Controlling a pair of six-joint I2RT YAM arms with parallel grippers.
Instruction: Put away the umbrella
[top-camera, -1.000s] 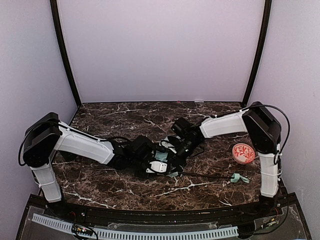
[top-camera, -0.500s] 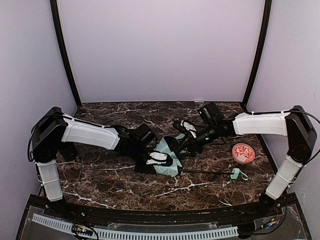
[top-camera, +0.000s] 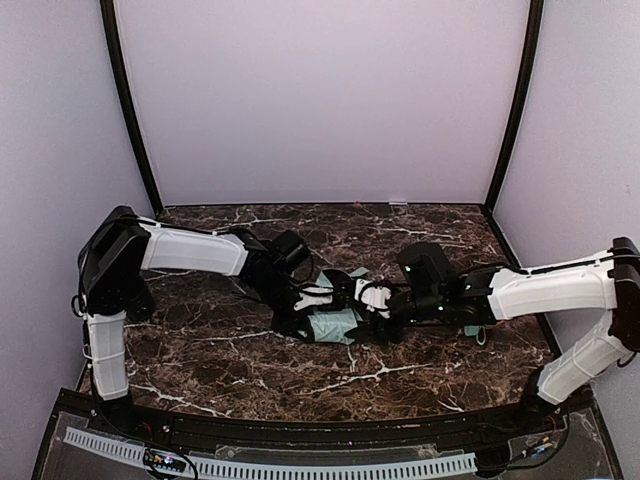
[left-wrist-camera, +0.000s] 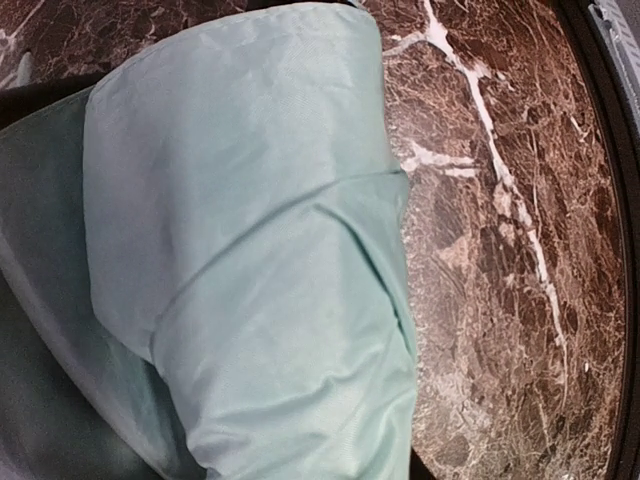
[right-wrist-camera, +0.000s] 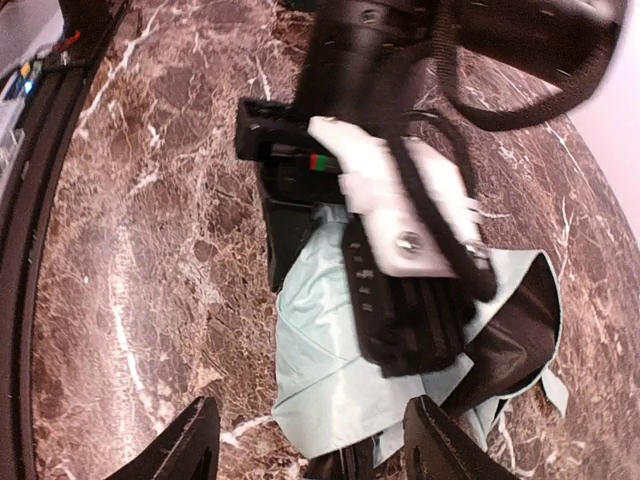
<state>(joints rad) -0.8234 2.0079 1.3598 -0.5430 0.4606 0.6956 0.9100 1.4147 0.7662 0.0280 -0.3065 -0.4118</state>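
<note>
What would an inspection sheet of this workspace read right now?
Surface: dark veined marble table.
Job's things: umbrella, mint fabric bunched at mid-table, not yet put away.
Clutter: dark object at the left; red-and-white bowl at the right, now hidden behind the right arm.
Grippers: left gripper resting on the fabric, grip unclear; right gripper open and empty, hovering over the fabric's edge.
Cables: black cable looped at the left wrist.
Surroundings: plain pale walls.

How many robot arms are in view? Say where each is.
2. The left arm reaches in from the left, the right arm from the right; both meet at the umbrella.
</note>
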